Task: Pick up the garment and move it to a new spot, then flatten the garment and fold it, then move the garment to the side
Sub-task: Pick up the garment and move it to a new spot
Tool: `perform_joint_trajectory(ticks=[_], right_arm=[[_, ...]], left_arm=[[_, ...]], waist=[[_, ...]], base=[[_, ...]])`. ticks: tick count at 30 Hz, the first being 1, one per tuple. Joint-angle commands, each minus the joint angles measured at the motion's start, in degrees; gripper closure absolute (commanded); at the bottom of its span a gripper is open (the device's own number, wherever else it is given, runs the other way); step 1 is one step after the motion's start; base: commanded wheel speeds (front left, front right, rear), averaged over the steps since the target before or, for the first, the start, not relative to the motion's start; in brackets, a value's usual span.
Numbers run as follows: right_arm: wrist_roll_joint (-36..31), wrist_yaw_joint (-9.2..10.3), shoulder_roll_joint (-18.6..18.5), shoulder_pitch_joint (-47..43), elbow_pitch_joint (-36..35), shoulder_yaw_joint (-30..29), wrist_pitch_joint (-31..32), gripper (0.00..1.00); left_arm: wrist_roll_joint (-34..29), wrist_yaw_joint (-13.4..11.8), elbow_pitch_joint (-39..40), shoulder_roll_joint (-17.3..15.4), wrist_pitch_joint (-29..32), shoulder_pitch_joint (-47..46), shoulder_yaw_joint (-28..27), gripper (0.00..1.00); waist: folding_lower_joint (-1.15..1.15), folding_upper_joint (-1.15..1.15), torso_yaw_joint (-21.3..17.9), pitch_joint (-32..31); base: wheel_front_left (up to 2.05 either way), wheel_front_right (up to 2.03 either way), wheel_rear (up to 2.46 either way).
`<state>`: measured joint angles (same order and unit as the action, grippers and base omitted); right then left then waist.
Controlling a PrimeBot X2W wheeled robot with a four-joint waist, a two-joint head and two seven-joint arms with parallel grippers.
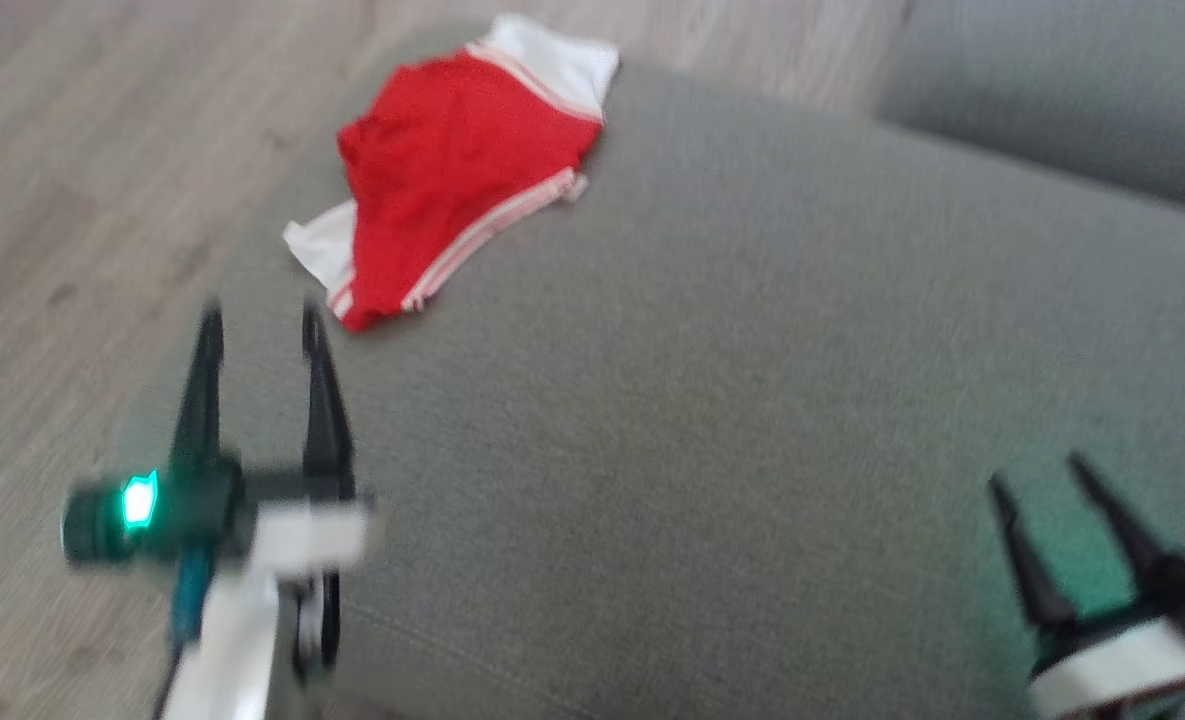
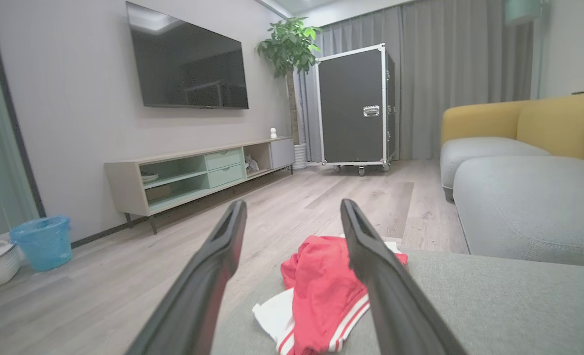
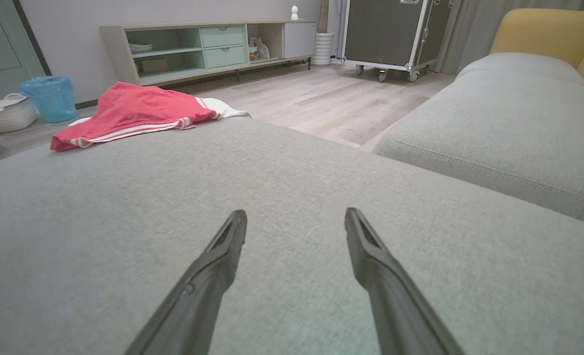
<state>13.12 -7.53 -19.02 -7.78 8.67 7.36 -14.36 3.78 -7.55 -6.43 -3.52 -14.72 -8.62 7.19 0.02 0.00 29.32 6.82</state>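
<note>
Garment (image 1: 457,170), red with white striped trim and white panels, is lying crumpled on the grey cushion (image 1: 752,350). It is sitting at the cushion's far left corner as the head camera is seeing it, with one white edge reaching the cushion's rim beside the wooden floor (image 1: 72,150).

Left claw (image 1: 261,310) is hanging over the cushion's left edge, near the garment but apart from it. Its two dark fingers are spread wide and pointing towards the cloth, and the claw is released and empty. Through its own wrist camera the garment is showing between and beyond the fingers, bunched in a low heap on the cushion with the striped hem facing the claw. A green light (image 1: 139,500) is glowing on the left wrist.

Right claw (image 1: 1037,472) is hovering over the cushion's near right part, well apart from the garment, with its fingers likewise released and wide, gripping nothing. Its wrist camera is looking low across the cushion's bare fabric, with the garment lying at the far left of that surface.

A second grey cushion (image 1: 1052,90) is sitting just beyond the main cushion's far right side, with no floor showing between the two. The head view is coming through blurred, so the finer folds of the cloth are not reading clearly
</note>
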Motion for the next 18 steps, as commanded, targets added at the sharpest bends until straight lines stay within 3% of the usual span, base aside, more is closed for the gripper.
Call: perform_joint_trajectory(ticks=[1, 11, 18], right_arm=[[0.7, 0.04, -3.5, 2.8, -2.4, 0.9, -0.6, 0.00], [3.1, 0.04, -18.0, 8.1, -8.2, 0.3, -0.6, 0.00], [5.3, 0.04, -23.7, 11.4, -12.0, -0.6, -0.4, 0.00]], left_arm=[[-0.5, 0.5, -0.6, -1.0, -0.3, -6.0, -2.4, 0.00], [2.4, 3.6, -28.9, -2.1, 5.6, -36.3, -3.3, 0.00], [5.5, 5.1, -46.6, -4.0, 8.2, -48.7, -5.6, 0.00]], waist=[[-0.02, 0.00, -1.5, 6.6], [-0.02, 0.00, -4.8, 19.9], [-0.02, 0.00, -8.6, 26.8]], base=[[0.00, 0.00, 0.00], [0.00, 0.00, 0.00], [0.00, 0.00, 0.00]])
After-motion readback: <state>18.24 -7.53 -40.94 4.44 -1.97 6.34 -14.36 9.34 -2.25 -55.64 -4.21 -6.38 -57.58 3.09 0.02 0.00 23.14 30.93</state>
